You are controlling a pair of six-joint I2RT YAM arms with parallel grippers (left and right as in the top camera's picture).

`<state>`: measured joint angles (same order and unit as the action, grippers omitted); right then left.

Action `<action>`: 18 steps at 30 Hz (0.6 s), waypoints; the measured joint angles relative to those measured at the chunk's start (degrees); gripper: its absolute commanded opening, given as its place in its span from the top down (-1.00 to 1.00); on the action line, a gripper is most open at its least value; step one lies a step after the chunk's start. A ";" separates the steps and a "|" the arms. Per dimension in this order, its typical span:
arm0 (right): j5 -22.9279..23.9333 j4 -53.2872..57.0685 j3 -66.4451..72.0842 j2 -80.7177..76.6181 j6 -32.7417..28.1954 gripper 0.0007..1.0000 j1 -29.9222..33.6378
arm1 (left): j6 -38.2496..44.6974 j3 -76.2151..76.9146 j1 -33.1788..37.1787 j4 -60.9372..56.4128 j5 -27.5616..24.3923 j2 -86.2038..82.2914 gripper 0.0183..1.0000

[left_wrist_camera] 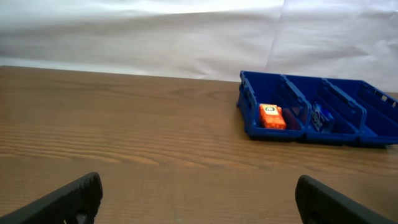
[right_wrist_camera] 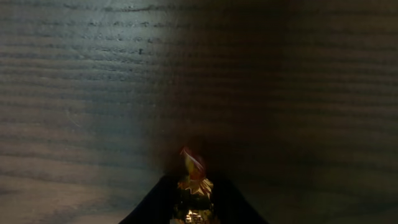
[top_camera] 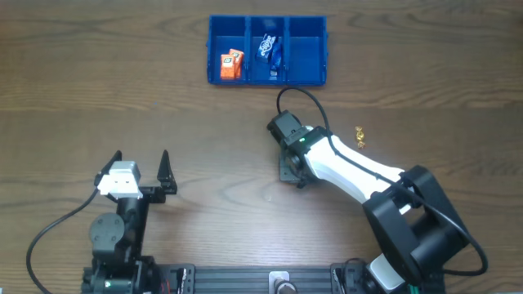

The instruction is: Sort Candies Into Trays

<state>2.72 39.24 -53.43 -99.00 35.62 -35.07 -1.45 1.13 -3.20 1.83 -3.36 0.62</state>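
My right claw [top_camera: 290,172] sits low over the desk [top_camera: 98,98] near the middle of the top view, just below the blue tray [top_camera: 267,80]. It is pressed together on a gold-wrapped candy [right_wrist_camera: 193,183]. In my right wrist view the candy's crinkled foil stands up between the two dark fingers, with a reddish tip at its top and wood grain right behind it. I cannot tell whether the candy still touches the desk.

My left claw [top_camera: 140,158] hangs at the lower left of the top view, spread wide with nothing between its fingers, well apart from the tray.

The blue tray lies at the upper middle of the top view and has three compartments side by side. An orange candy [top_camera: 232,65] rests in the left compartment, and a blue-wrapped candy [top_camera: 268,49] lies in the middle one. A loose gold candy [top_camera: 359,135] lies on the bare desk to the right of my right arm, below the tray's right end and apart from it.
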 measured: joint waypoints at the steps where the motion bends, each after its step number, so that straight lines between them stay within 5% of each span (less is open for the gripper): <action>1: 0.00 -0.09 0.00 0.00 -0.02 0.59 0.00 | 0.00 0.00 0.00 0.00 0.00 0.00 -0.99; 11: 0.61 1.36 -1.62 2.86 -0.85 0.64 1.14 | 0.00 0.00 0.00 0.00 0.00 0.00 -0.99; 18: 5.33 5.86 -25.05 3.48 -7.63 0.64 8.83 | 0.00 0.00 0.00 0.02 0.00 0.00 -1.00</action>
<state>8.05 45.10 -78.48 -95.53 27.99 -26.24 -1.45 1.13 -3.20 1.85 -3.36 0.62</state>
